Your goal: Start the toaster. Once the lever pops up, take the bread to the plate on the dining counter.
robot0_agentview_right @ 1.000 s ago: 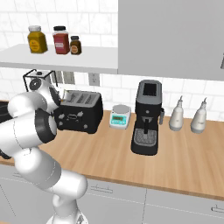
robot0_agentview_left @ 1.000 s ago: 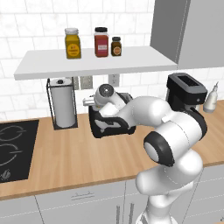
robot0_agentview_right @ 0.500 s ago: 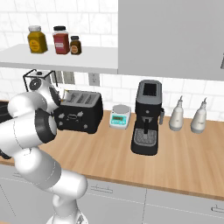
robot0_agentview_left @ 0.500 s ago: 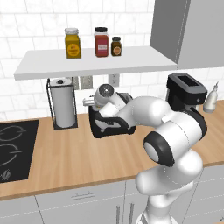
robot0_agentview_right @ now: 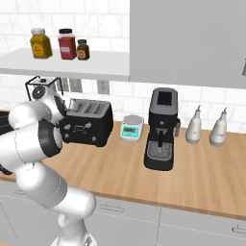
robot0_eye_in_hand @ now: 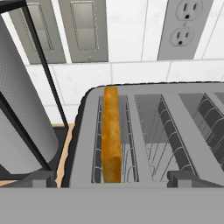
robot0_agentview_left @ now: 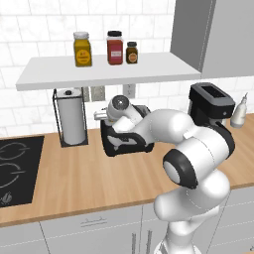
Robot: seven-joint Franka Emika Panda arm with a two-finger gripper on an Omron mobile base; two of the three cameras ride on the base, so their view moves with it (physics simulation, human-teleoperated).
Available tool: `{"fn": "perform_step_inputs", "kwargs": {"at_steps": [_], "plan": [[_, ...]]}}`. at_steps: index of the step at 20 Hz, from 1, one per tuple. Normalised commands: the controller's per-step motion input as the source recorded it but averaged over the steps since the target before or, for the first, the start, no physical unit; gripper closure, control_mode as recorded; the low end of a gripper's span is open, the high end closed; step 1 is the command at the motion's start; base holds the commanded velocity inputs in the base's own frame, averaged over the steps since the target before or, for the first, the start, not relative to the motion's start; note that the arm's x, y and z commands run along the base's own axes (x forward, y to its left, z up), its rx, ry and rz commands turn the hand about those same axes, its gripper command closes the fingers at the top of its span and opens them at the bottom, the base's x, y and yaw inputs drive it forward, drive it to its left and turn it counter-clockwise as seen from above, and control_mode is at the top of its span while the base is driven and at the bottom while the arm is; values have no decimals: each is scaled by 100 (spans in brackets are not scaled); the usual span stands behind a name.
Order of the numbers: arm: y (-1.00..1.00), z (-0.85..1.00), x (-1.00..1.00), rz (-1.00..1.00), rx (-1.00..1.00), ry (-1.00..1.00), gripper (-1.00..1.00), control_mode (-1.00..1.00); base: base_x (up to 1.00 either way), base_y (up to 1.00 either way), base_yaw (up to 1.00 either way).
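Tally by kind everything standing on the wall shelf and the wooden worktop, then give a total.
Spice jars: 3
Spray bottles: 2
Toaster: 1
Coffee machine: 1
Kitchen scale: 1
Paper towel holder: 1
Total: 9

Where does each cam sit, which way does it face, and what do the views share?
Left base view: behind the arm on its left, looking forward and down at the worktop; the white arm rises from the lower right over the toaster.
Right base view: behind on the right, same worktop; the arm rises from the lower left beside the toaster.
Hand view: on the hand, looking down into the toaster's slots at the bread, paper towel roll beside it.
Shared: all three show the toaster; both base views show the shelf jars.
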Motion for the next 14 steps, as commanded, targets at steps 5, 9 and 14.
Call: {"fn": "perform_step_inputs", "kwargs": {"at_steps": [5,9,14], "plan": [[0,0,0,0,0,0,-100,-100,0,0,0],[0,0,0,0,0,0,-100,-100,0,0,0],[0,0,0,0,0,0,-100,-100,0,0,0]]}}
